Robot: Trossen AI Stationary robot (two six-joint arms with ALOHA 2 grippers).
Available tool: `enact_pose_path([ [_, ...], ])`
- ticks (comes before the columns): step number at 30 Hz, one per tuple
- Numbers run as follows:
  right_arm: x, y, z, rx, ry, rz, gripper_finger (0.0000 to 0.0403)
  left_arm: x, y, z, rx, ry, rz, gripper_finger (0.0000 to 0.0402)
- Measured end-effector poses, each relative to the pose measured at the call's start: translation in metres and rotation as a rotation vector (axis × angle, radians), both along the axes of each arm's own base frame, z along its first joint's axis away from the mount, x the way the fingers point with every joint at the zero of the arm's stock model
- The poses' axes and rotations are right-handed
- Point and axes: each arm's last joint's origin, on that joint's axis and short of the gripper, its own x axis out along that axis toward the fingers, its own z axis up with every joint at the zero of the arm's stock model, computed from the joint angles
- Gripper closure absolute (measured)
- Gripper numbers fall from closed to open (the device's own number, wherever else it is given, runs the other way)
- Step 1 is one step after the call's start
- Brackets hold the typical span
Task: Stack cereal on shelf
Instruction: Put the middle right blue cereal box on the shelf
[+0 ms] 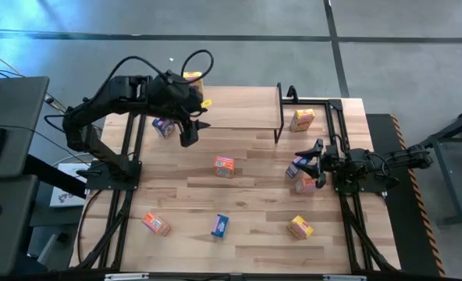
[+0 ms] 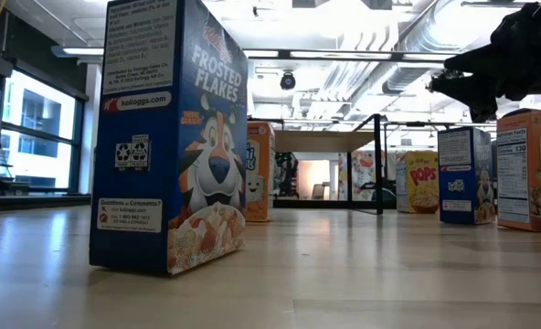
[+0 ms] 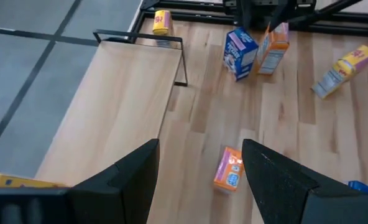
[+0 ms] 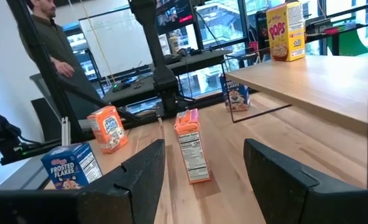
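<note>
The shelf [image 1: 239,109] stands at the table's far middle on black legs. One yellow cereal box [image 1: 192,76] stands on its far left corner and shows in the left wrist view [image 3: 10,182]. My left gripper [image 1: 193,133] hangs open above the shelf's left end [image 3: 109,106], with nothing between its fingers [image 3: 199,146]. My right gripper [image 1: 307,154] stands open and level at the table's right, holding nothing [image 4: 202,143]. A blue box [image 1: 296,166] and an orange box [image 1: 305,184] stand close by it. An orange box [image 1: 224,166] lies mid-table.
More boxes are spread about: blue [image 1: 163,126] under the left arm, yellow [image 1: 302,119] right of the shelf, and orange [image 1: 156,225], blue [image 1: 220,225] and yellow [image 1: 300,227] near the front edge. A person [image 4: 44,31] stands beyond the table's left side.
</note>
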Motion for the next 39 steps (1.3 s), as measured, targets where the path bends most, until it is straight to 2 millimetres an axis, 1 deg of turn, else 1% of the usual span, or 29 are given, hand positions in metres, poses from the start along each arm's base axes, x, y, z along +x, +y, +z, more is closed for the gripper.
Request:
enact_pose_path([
  [3, 0.000, 0.001, 0.001, -0.027, 0.012, 0.036, 0.0184, 0.000, -0.001, 0.000, -0.013, -0.007, 0.030, 0.0181],
  [5, -0.001, 0.001, 0.006, -0.054, 0.008, 0.045, 0.0176, 0.000, -0.001, 0.000, -0.028, -0.013, 0.046, 0.0181],
  [9, -0.006, 0.000, 0.026, -0.126, -0.024, 0.042, 0.0158, 0.000, -0.001, 0.000, -0.055, -0.023, 0.074, 0.0181],
  [14, -0.013, -0.001, 0.055, -0.188, 0.040, 0.036, 0.0153, 0.000, -0.001, 0.000, -0.072, -0.022, 0.090, 0.0181],
  [19, -0.013, -0.002, 0.082, -0.234, 0.183, 0.034, 0.0153, -0.002, -0.001, -0.002, -0.074, 0.003, 0.092, 0.0181],
  [24, -0.004, 0.000, 0.104, -0.262, 0.339, 0.050, 0.0153, -0.002, -0.001, -0.002, -0.074, 0.005, 0.092, 0.0181],
  [30, 0.007, 0.002, 0.117, -0.305, 0.595, 0.085, 0.0153, -0.003, -0.001, -0.003, -0.074, 0.013, 0.092, 0.0181],
  [39, 0.029, 0.008, 0.134, -0.325, 0.832, 0.158, 0.0153, -0.003, -0.001, -0.003, -0.074, 0.013, 0.092, 0.0181],
])
